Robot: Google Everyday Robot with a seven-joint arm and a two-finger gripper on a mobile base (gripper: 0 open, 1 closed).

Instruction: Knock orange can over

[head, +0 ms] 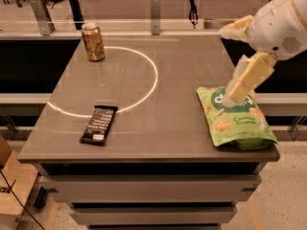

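Note:
The orange can (93, 42) stands upright at the far left corner of the grey table (144, 143), on the rim of a white circle marked on the top. It is orange-brown with a silver top rim. My gripper (226, 63) is at the right side of the table, far from the can and above the near right part of the top. Its two cream fingers stand apart, open and empty. The lower finger (247, 78) hangs over the top of a green snack bag.
A green snack bag (235, 121) lies at the near right edge of the table. A dark chocolate bar (99, 124) lies at the near left. A rail with metal posts (155, 6) runs behind the table. Dark gaps flank the table.

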